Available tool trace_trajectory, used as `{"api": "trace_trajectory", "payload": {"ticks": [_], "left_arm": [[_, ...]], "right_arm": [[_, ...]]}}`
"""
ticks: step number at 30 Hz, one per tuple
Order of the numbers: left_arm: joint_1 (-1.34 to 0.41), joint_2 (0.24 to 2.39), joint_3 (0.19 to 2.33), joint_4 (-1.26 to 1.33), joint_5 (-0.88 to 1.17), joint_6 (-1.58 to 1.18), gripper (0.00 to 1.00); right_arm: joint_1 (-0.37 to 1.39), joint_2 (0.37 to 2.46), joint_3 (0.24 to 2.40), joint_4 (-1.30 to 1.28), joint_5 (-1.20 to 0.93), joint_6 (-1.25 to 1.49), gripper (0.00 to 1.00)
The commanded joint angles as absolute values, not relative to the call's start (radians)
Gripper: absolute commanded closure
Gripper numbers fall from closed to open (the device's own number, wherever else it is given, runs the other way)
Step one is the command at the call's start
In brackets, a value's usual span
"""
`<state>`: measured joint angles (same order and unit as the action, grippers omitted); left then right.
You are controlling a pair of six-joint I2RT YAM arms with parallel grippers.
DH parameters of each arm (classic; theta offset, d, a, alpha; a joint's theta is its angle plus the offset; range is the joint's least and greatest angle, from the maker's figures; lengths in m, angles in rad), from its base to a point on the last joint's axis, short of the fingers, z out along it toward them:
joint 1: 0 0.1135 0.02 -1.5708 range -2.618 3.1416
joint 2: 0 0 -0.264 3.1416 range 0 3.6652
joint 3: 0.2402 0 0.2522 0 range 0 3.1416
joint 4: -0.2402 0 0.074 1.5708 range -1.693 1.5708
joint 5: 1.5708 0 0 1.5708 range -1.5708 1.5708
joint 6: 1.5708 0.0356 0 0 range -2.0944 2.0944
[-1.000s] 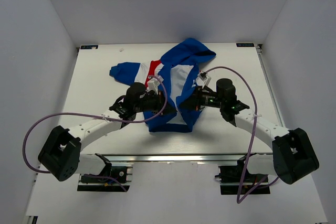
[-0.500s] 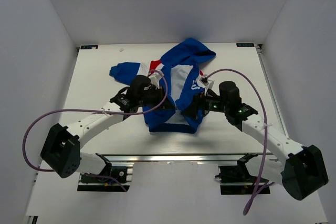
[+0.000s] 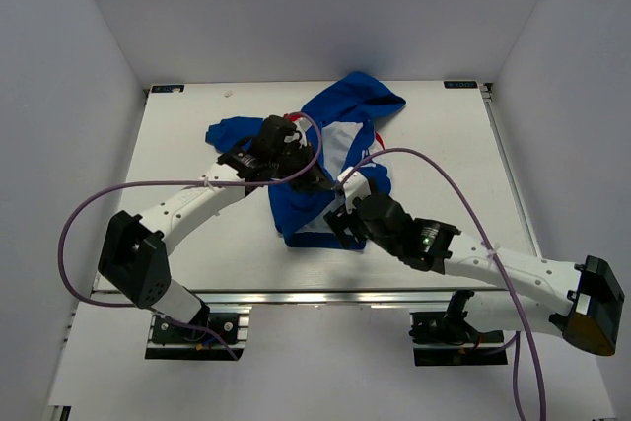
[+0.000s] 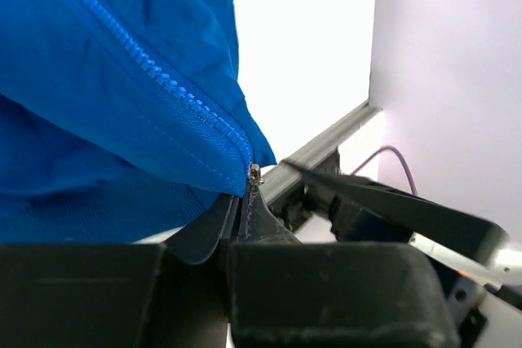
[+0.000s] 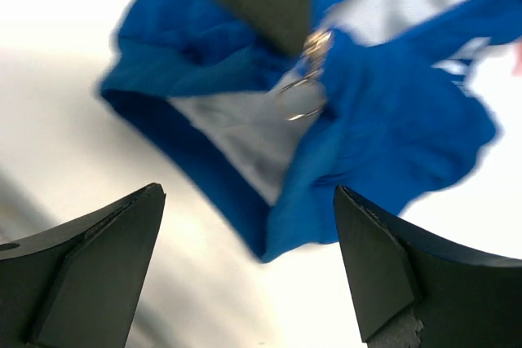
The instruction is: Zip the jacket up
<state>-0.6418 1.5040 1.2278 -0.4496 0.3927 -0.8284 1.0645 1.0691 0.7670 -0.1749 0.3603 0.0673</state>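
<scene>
The blue jacket (image 3: 347, 105), with white and red panels, lies at the middle of the table and is bunched toward its hem. My left gripper (image 3: 317, 184) is raised over its front, shut on the small metal zipper pull (image 4: 254, 174) at the end of the blue zipper teeth (image 4: 155, 67). In the left wrist view the pinched fingertips (image 4: 263, 211) meet just under that pull. My right gripper (image 3: 341, 226) stands wide open at the near hem, apart from the cloth. Its wrist view shows the jacket (image 5: 391, 128) and the silver pull (image 5: 306, 79) ahead, with nothing between its fingers (image 5: 106, 242).
The white table (image 3: 177, 145) is boxed in by grey walls on three sides. An aluminium rail (image 3: 315, 295) runs along the near edge. Purple cables (image 3: 434, 160) loop over both arms. One blue sleeve (image 3: 229, 132) stretches to the left.
My right gripper has opened, let go of the jacket and turned almost in place. My left gripper has moved farther up the jacket, still shut on the zipper pull.
</scene>
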Motion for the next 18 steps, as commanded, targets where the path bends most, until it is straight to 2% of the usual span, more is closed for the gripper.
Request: {"api": "trace_trajectory", "payload": {"ticks": [1, 6, 14, 17, 18], "left_arm": [[-0.637, 1.502, 1.233, -0.499, 0.463, -0.867, 1.00], [-0.637, 1.464, 1.206, -0.491, 0.459, -0.888, 1.00], [-0.637, 1.434, 1.200, -0.485, 0.437, -0.891, 1.00], [-0.637, 1.431, 1.187, -0.471, 0.445, -0.899, 1.00], [-0.637, 1.431, 1.187, -0.471, 0.445, -0.902, 1.00]], "right_arm": [[1.126, 1.089, 0.802, -0.111, 0.655, 0.005, 0.11], [1.154, 1.153, 0.837, -0.095, 0.722, -0.024, 0.16], [1.186, 1.201, 0.853, -0.071, 0.696, -0.048, 0.29], [1.195, 1.209, 0.854, -0.046, 0.693, -0.045, 0.36], [1.196, 1.209, 0.856, -0.041, 0.693, -0.041, 0.42]]}}
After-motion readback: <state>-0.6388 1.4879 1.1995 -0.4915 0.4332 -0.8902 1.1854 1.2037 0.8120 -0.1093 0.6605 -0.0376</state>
